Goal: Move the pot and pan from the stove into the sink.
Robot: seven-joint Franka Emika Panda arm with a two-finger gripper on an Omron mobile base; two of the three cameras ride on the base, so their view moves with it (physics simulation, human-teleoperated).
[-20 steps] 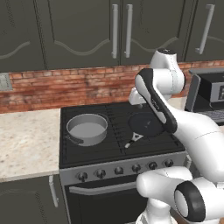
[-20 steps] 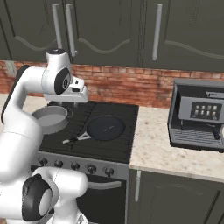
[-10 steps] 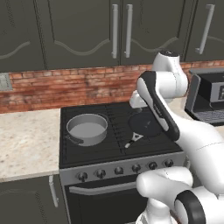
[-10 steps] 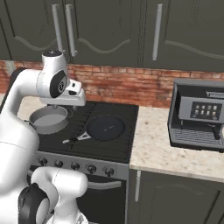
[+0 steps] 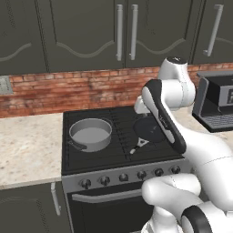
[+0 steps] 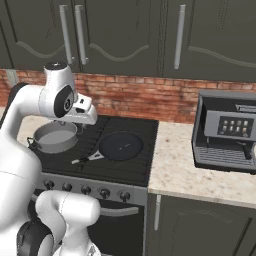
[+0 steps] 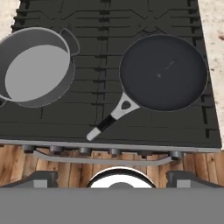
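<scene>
The grey pot (image 5: 91, 133) (image 6: 54, 136) (image 7: 35, 65) stands on the left of the black stove (image 5: 118, 159) (image 6: 135, 170) (image 7: 109, 17). To its right lies the black pan (image 5: 150, 127) (image 6: 121, 145) (image 7: 162, 72), its handle (image 7: 111, 118) pointing toward the stove's front. My gripper (image 7: 114, 177) hangs high above the stove's front edge and looks straight down. Its fingertips (image 7: 41, 178) stand wide apart with nothing between them, so it is open. In the right base view the hand (image 6: 86, 112) hovers between pot and pan. The sink is out of view.
A dark coffee machine (image 5: 218, 102) (image 6: 225, 132) stands on the beige counter (image 6: 190, 175) right of the stove. More counter (image 5: 27, 145) lies to the left. Dark wall cabinets (image 5: 118, 32) hang above a brick backsplash. Knobs (image 7: 114, 152) line the stove's front.
The jaws have spread wider. The hand has sunk a little toward the stove. Pot and pan have not moved.
</scene>
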